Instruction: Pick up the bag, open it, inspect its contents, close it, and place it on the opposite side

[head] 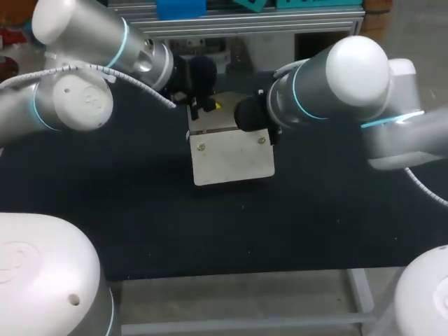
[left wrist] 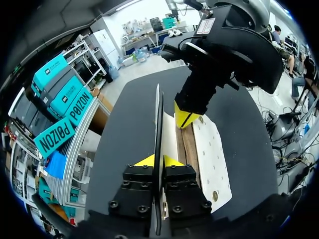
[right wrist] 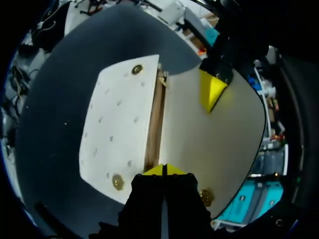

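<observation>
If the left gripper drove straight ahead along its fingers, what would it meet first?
The left gripper, shut on the bag flap, would probably meet the right gripper first, just ahead beside that flap; depth is unclear.

Head cam overhead; both wrist cams close, sharing bag point(head: 231, 157).

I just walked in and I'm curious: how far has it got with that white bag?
About midway. Done: both grippers have hold of the bag, which rests on the table. In hand: opening it. The left gripper pinches the flap, raised on edge, and the right gripper grips the brown strip at the mouth. Left: inspecting inside, closing it, and placing it on the other side.
</observation>
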Controlling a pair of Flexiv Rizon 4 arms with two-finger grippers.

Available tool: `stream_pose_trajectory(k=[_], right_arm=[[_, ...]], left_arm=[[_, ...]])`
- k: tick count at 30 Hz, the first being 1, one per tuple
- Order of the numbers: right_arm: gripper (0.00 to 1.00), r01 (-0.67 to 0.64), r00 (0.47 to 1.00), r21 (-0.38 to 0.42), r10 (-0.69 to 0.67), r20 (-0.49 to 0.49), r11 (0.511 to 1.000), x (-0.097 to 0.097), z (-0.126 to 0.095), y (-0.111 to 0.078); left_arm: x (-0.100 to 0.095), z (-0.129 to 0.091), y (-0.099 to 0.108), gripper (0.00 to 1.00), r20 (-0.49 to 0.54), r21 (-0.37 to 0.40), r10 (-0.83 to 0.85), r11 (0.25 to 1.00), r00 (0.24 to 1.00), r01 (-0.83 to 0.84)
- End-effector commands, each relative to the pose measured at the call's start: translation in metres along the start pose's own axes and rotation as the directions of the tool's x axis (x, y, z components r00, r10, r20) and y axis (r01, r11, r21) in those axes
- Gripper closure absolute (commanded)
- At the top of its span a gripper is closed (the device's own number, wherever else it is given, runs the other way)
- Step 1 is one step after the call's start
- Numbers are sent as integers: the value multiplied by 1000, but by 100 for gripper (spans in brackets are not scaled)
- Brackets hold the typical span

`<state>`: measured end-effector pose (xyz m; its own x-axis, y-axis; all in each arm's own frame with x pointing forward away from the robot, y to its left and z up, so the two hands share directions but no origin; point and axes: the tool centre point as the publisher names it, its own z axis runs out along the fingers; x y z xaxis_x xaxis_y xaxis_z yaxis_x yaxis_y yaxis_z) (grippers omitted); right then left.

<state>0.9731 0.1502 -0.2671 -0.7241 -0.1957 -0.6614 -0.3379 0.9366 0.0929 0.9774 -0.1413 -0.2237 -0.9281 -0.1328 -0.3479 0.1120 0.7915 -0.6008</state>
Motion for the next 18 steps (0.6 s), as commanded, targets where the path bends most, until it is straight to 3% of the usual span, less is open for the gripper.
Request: stream_pose_trajectory(k=[1,12,18], right_arm=[[100,7,1000,-3,-7,-12,1000,1,11,7],[100,-17,997,3,17,-76,1000,41,7,7],[100,-34,995,3,34,-91,999,49,4,5]], left_arm=[[-3,-2,-1,100,15,14,-20,1000,1000,19],[-13,-6,-2,100,67,45,-78,996,995,75],[-11,-6,-3,100,72,51,-68,997,995,64]])
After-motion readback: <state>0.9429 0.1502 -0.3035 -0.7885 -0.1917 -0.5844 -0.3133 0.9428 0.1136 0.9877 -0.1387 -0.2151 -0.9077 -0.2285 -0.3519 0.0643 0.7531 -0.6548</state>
